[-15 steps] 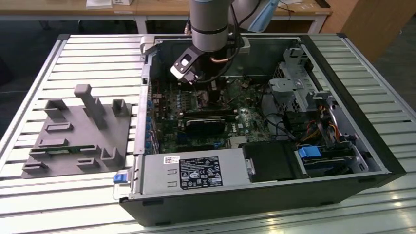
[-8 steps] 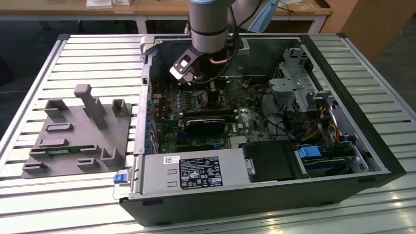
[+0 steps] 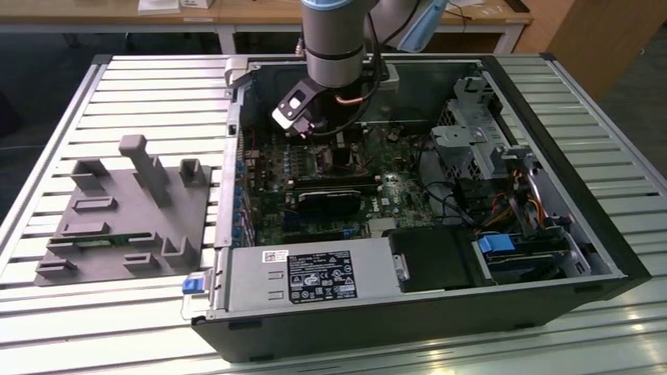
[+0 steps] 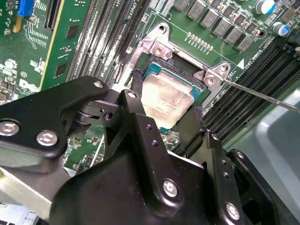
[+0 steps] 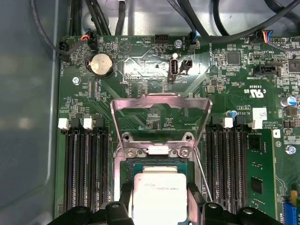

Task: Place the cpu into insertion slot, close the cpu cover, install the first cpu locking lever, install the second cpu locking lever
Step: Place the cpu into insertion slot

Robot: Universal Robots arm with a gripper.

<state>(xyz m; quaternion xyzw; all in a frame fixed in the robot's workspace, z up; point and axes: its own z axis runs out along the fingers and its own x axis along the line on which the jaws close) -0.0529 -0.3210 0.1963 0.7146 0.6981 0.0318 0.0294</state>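
Observation:
My gripper (image 5: pixel 159 202) reaches down into the open computer case (image 3: pixel 438 320), and its black fingers (image 4: pixel 137 107) sit on two opposite sides of the cpu (image 5: pixel 159 193). It is shut on the chip. The cpu (image 4: pixel 165 99), silver-topped with a green edge, sits level within the rim of the insertion slot (image 4: pixel 140 57), at or just above its seat. The slot's silver rim (image 5: pixel 121 165) shows around the chip. The cpu cover (image 5: pixel 161 97), a thin silver frame with a window, stands swung open beyond the slot's hinge screws. A thin wire locking lever (image 4: pixel 262 96) sticks out, unlatched, beside the slot.
Black memory slots (image 5: pixel 86 173) flank the socket on both sides. A coin cell (image 5: pixel 101 64) and cable plugs lie past the cover. The grey power-supply box (image 3: pixel 312 277) fills the case's near edge. A grey fixture plate (image 3: pixel 125 215) lies outside at the exterior view's left.

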